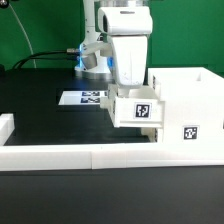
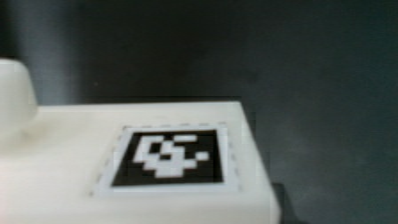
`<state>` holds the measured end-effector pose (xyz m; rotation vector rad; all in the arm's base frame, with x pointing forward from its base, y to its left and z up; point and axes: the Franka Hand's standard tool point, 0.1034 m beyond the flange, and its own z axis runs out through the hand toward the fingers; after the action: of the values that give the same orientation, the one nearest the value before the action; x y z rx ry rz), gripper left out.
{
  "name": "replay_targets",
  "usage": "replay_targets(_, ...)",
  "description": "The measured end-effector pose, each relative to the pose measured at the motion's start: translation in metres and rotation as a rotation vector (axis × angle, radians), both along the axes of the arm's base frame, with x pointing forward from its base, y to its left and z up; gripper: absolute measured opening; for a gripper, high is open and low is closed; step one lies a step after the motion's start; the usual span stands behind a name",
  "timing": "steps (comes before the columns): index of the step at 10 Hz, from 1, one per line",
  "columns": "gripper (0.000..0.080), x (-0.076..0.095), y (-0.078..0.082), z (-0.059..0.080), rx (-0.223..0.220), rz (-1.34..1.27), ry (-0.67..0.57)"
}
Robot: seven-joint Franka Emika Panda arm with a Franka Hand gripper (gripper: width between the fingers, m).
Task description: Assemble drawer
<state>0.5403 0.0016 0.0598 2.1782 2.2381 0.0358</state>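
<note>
A shallow white tray [image 1: 138,108] with a black-and-white tag on its face hangs slightly tilted just above the black table, against the open left side of the tall white box shell [image 1: 190,100]. My gripper [image 1: 135,90] comes straight down onto the tray's top and appears shut on it; its fingertips are hidden behind the tray. In the wrist view the tray's top [image 2: 71,150] and its tag [image 2: 175,155] fill the lower left of the frame, blurred, with no fingers showing. A second, closed tray's front is in view below the first.
The marker board [image 1: 85,98] lies flat on the table behind and to the left of the tray. The long low white border wall [image 1: 90,155] runs along the front, with a short piece [image 1: 5,128] at the exterior view's left.
</note>
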Motion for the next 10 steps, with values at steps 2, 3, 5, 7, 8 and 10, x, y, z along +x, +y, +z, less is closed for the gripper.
replay_targets(2,0.0042,0.0,-0.001,0.0,0.0,-0.001,0.0)
replay_targets(3,0.0042,0.0,-0.001,0.0,0.0,-0.001,0.0)
replay_targets(5,0.0042,-0.001,0.001,0.0,0.001,-0.032,0.002)
replay_targets(7,0.0042,-0.003,0.005,-0.001,0.004,-0.097,0.006)
replay_targets(8,0.0042,-0.003,0.013,-0.001,0.007,-0.123,0.006)
replay_targets(10,0.0042,-0.003,0.013,-0.001,0.008,-0.132,0.006)
